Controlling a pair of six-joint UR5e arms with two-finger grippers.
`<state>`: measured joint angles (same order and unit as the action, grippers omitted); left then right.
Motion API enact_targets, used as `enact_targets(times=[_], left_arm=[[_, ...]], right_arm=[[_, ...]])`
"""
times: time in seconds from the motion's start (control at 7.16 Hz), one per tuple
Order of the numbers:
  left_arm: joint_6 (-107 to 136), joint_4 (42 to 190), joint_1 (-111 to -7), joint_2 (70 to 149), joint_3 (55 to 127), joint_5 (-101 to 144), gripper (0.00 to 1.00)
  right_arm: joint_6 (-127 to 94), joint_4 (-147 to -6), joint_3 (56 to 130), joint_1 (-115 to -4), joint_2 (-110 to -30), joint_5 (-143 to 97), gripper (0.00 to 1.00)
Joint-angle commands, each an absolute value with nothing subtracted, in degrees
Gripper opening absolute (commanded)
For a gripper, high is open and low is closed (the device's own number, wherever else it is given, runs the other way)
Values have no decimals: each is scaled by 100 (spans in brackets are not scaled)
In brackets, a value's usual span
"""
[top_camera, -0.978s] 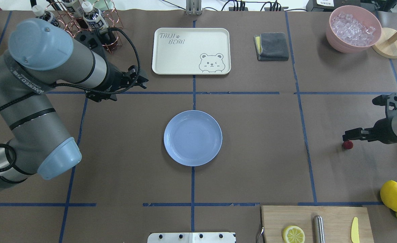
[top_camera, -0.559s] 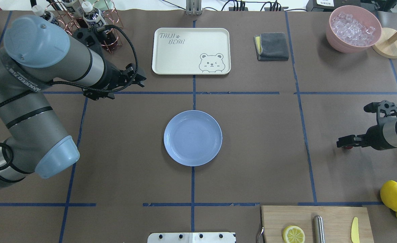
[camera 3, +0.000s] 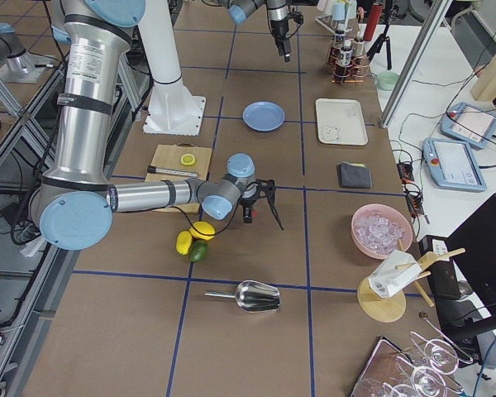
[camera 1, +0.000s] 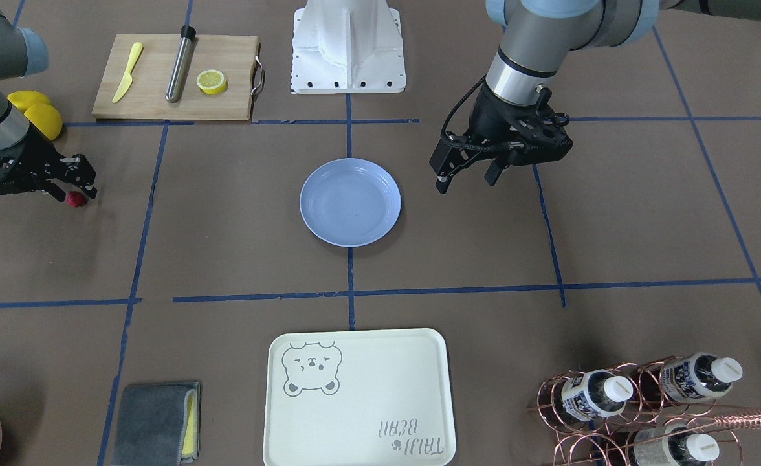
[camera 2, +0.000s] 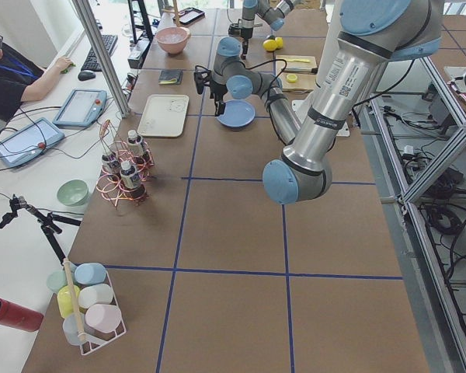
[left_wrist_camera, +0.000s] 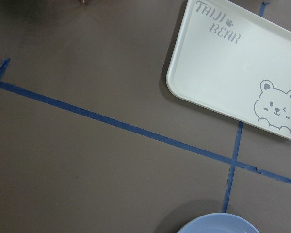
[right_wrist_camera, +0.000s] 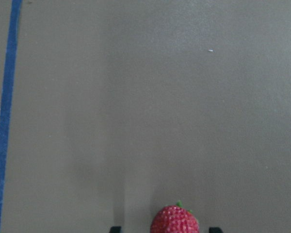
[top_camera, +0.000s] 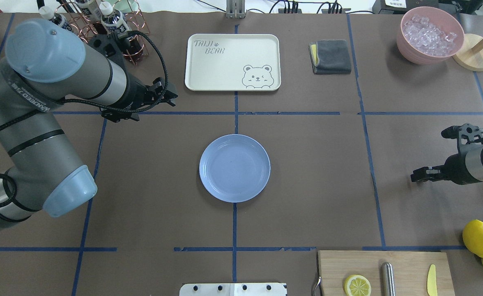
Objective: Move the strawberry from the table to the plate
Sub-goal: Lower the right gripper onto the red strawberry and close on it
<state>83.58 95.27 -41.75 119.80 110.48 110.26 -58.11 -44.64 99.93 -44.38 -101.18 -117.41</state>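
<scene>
The tiny red strawberry (camera 1: 76, 199) lies on the brown table (top_camera: 307, 164) at the robot's far right. In the right wrist view the strawberry (right_wrist_camera: 174, 221) sits between the two fingertips at the bottom edge, with a gap on one side. My right gripper (camera 1: 73, 192) is open and low around it; from overhead this gripper (top_camera: 415, 177) hides the fruit. The light-blue plate (top_camera: 235, 168) rests empty at the table's centre. My left gripper (camera 1: 466, 181) hangs open and empty above the table beside the plate (camera 1: 350, 202).
A cream bear-print tray (top_camera: 233, 61) lies beyond the plate. A cutting board (top_camera: 405, 263) with a lemon half, a metal rod and a yellow knife sits at the near right, whole lemons (top_camera: 477, 237) beside it. A grey cloth (top_camera: 331, 56), an ice bowl (top_camera: 430, 35) and a bottle rack (camera 1: 639, 401) line the far side.
My right gripper has slid down and over the strawberry, which showed beside its tips before and is now covered from overhead. The left arm shifted slightly, then held still.
</scene>
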Motion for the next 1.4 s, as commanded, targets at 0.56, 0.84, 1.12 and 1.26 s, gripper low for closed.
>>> enact_targets(times=[0.56, 0.84, 1.12, 1.26], left_arm=[[8358, 9536, -4175, 11971, 11030, 11030, 100], [8358, 9536, -4166, 11971, 11030, 11030, 100], [8358, 9536, -4166, 11909, 11039, 11039, 100], [8367, 9545, -4166, 11909, 11039, 11039, 100]], right_arm=[[-5801, -4771, 10019, -4447, -10072, -11707, 62], [-5731, -4816, 10020, -4517, -10081, -11698, 62], [-5739, -4816, 10028, -4526, -10072, -11698, 56], [-5739, -4816, 10028, -4518, -10072, -11698, 53]])
